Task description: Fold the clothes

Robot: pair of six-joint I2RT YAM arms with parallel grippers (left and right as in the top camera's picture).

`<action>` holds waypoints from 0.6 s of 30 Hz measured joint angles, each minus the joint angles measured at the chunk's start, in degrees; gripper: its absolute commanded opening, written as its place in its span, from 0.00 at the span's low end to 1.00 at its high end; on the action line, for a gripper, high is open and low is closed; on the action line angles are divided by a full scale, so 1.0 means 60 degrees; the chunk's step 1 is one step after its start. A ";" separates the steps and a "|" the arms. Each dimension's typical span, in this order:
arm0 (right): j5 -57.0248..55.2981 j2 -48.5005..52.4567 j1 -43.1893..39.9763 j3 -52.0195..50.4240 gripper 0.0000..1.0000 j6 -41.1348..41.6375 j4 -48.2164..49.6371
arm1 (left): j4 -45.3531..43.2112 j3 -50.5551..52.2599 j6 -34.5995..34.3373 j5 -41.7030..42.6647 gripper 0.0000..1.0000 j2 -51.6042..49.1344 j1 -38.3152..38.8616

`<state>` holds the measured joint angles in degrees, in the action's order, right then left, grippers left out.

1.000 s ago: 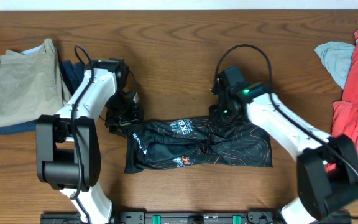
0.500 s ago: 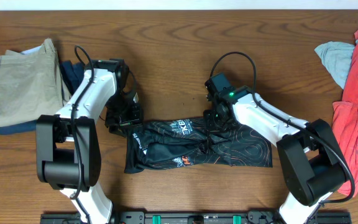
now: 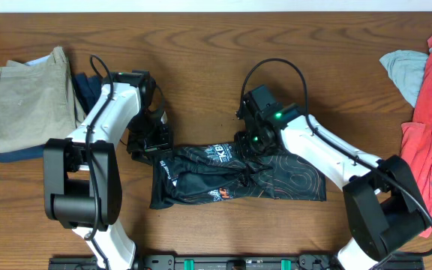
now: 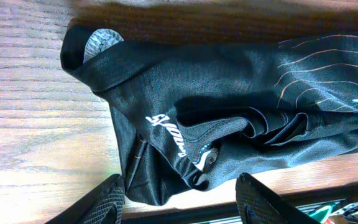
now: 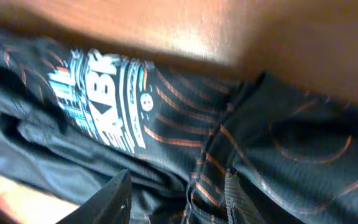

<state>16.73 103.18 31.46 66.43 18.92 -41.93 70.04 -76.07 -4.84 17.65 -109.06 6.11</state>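
The black jersey (image 3: 231, 176) lies bunched lengthwise on the wooden table (image 3: 201, 60), between the two arms. The left gripper (image 4: 185, 199) hovers over the end nearest it, fingers wide and empty. The right gripper (image 5: 174, 198) sits at the jersey's far edge, fingers partly spread over a fold, gripping nothing.

The left arm (image 3: 105, 112) and the right arm (image 3: 325, 146) are showing the same build. Smooth white shells are covering their long links, and bulky black housings are capping the joints, the largest a rounded black block (image 3: 70, 184) near each base. A thin black cable (image 3: 98, 66) is looping out of the left arm, and a wider black loop (image 3: 276, 63) is running from the right arm. A small green light (image 3: 276, 115) is glowing on the right arm's black wrist housing. The left gripper (image 3: 147, 142) and the right gripper (image 3: 247, 142) are showing all black, and their fingers (image 4: 103, 202) are appearing as flat, dull black blades with rounded tips.
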 measured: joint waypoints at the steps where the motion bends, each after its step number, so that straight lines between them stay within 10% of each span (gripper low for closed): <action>1: -0.0062 0.0000 0.0000 0.0000 0.44 0.0007 -0.0204 | 0.0000 0.0000 0.0000 0.0000 0.59 0.0000 0.0000; 18: -0.2794 0.0000 -0.0106 0.0007 0.42 0.1268 -0.2361 | -0.0004 0.0000 0.0000 0.0000 0.59 0.0000 0.0000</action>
<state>-0.03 103.18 30.83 66.48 26.52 -56.10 70.02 -76.07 -4.84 17.65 -109.06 6.11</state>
